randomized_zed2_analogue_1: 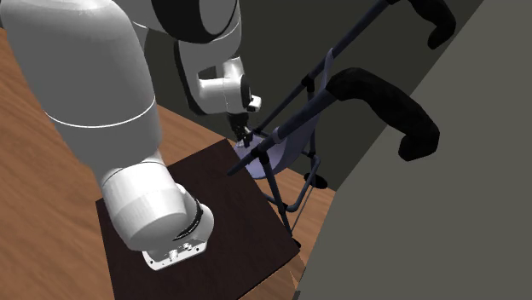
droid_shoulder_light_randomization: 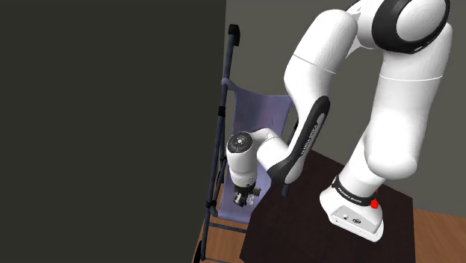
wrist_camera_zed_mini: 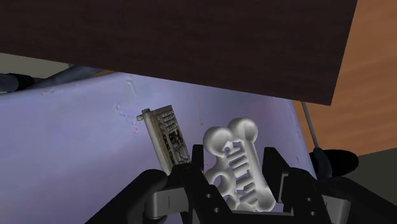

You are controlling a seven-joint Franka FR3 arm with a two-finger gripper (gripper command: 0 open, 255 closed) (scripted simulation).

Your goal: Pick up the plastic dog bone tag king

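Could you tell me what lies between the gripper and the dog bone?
Nothing: in the wrist view the gripper straddles the white bone; a small card lies beside them on the lilac seat.

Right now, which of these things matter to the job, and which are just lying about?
For the job: white bone-shaped tag; the claw at it.
Just lying about: grey card beside the bone; lavender chair seat under both; dark stand; wood floor.
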